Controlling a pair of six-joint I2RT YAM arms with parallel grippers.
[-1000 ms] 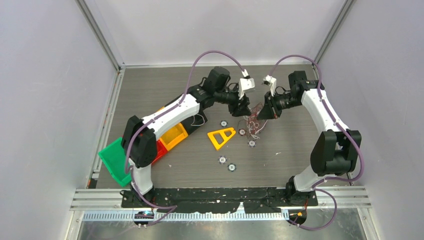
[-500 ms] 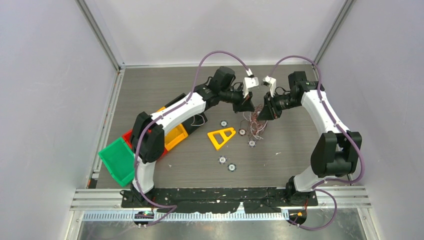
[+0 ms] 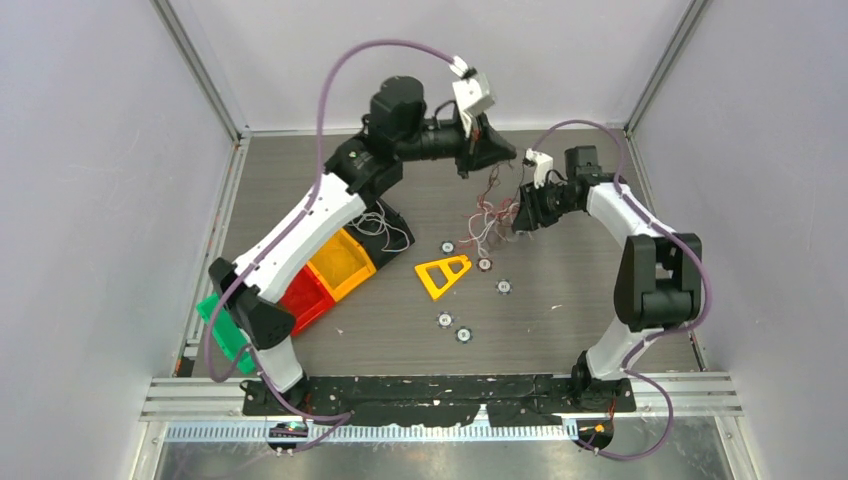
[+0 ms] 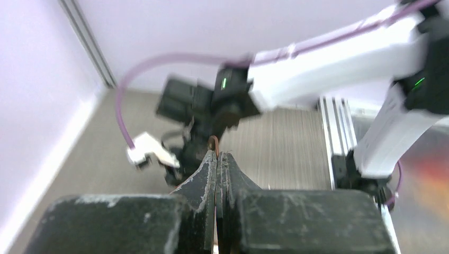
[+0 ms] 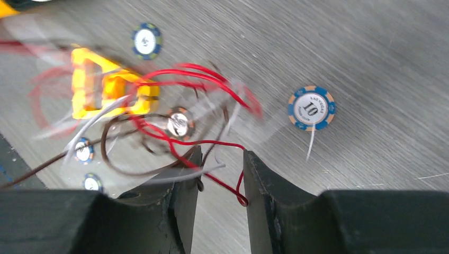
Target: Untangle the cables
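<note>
Worktop: a grey, wood-grained worktop (image 3: 590, 300) with pale panels on three sides.
Cables: a loose tangle of hair-thin red, white and brown cables (image 3: 488, 212) hangs above the far middle of the worktop. It is strung between the two pincers, and its lower strands trail down toward the chips.
Left arm: raised high and stretched over the far edge, with the wrist pointing toward the right arm.
Left pincer: the left pincer (image 4: 217, 154) has its black fingers pressed together, pinching a thin brown loop of the cables at the very tip.
Right arm: bent lower over the far right of the worktop, with the wrist turned toward the centre.
Right pincer: the right pincer (image 5: 219, 157) stands spread with a plain gap. Red and white strands pass through the gap unpinched, and a small red loop dangles between the fingers.
Frame: a yellow triangular plastic frame (image 3: 443, 273) lies flat near the middle. In the right wrist view, blurred strands cross in front of it.
Chips: small round poker chips (image 3: 464, 334) lie scattered around the frame. A blue-and-orange chip marked 10 (image 5: 312, 108) sits alone on bare wood, right of the strands.
Bins: a green plastic bin (image 3: 222, 322), a red plastic bin (image 3: 305, 297) and a yellow-orange plastic bin (image 3: 345, 265) sit in a row along the left arm. Just beyond them is a dark tray (image 3: 385, 222) holding pale wires.
</note>
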